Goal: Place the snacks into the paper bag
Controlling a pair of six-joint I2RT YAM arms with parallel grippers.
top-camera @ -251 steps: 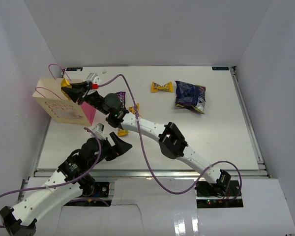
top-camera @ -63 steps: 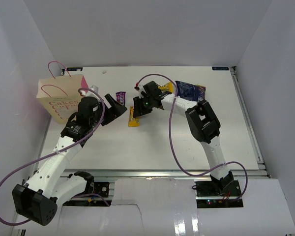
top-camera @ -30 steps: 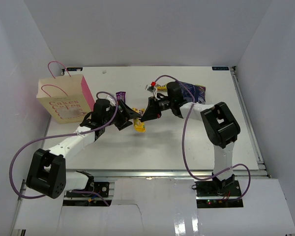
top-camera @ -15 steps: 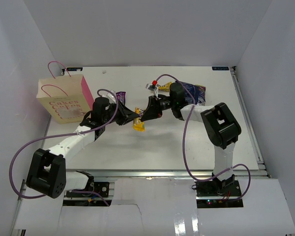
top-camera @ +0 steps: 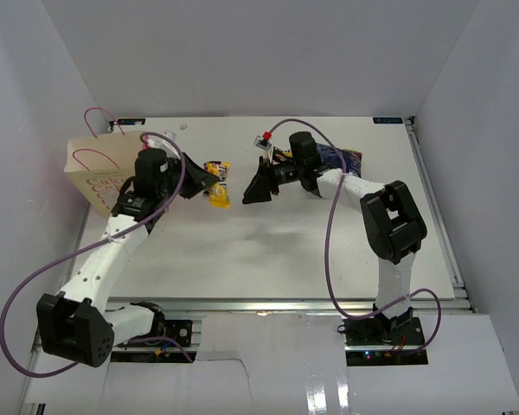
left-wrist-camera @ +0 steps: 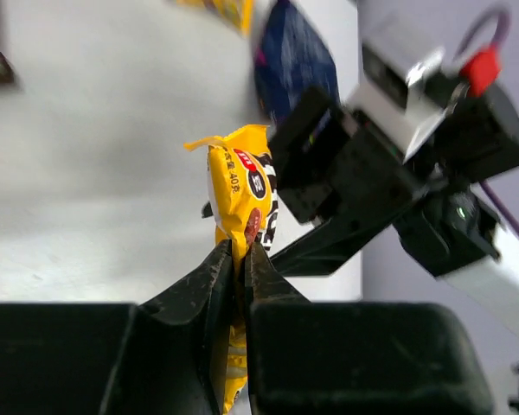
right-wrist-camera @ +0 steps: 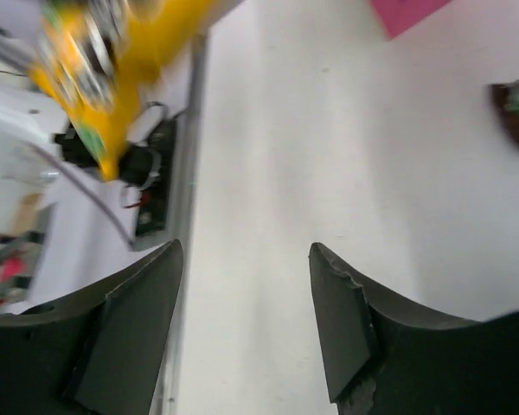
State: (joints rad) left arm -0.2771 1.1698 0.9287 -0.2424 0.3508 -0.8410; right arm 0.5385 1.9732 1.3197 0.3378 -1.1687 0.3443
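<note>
1. The left gripper [top-camera: 208,185] is clamped on a yellow candy packet [top-camera: 217,192] and holds it clear of the table [top-camera: 329,251], just right of the paper bag [top-camera: 91,169].
2. The bag stands at the table's far left. The left arm crosses in front of its right side and hides that part from above.
3. The right gripper [top-camera: 253,187] points at the held packet from the other side, close to it but not touching, with its fingers spread wide and nothing between them.
4. The right arm lies across the dark blue snack bag [top-camera: 347,162] and a second yellow packet [left-wrist-camera: 229,10], so the top view shows only part of each.
5. The left wrist view shows the grip. Both fingertips [left-wrist-camera: 225,259] pinch the packet's lower half, and its crimped upper end stands up above them. Behind it are the right gripper's black body, the blue bag and the other yellow packet.
6. The right wrist view shows both right fingers [right-wrist-camera: 143,320] far apart over bare table. The held packet is a yellow blur at upper left, a pink corner of the bag is at the top, and a dark purple-brown packet [right-wrist-camera: 517,108] lies flat at the right edge.
</note>
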